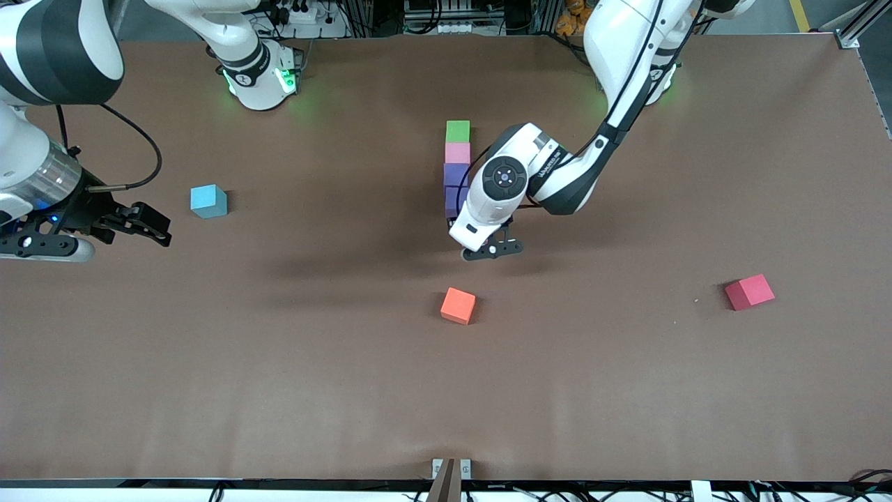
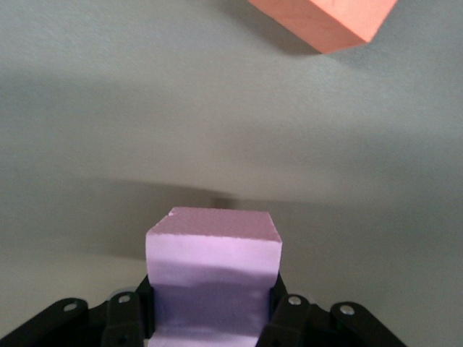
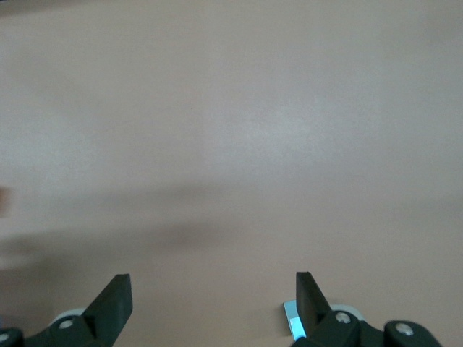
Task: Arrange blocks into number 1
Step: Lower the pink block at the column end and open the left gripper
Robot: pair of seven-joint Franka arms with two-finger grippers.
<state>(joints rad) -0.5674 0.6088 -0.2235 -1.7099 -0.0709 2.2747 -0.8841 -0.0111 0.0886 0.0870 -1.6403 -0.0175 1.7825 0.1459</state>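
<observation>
A column of blocks lies mid-table: green farthest from the front camera, then pink, then two purple ones. My left gripper hangs just past the column's nearer end, its wrist covering part of the last purple block. In the left wrist view the left gripper is shut on a second pink block, which the arm hides in the front view. My right gripper waits open and holding nothing, toward the right arm's end of the table; the right wrist view shows its fingertips wide apart.
An orange cube lies nearer the front camera than the left gripper, and shows ahead of the held block. A red cube sits toward the left arm's end. A light blue cube rests beside the right gripper.
</observation>
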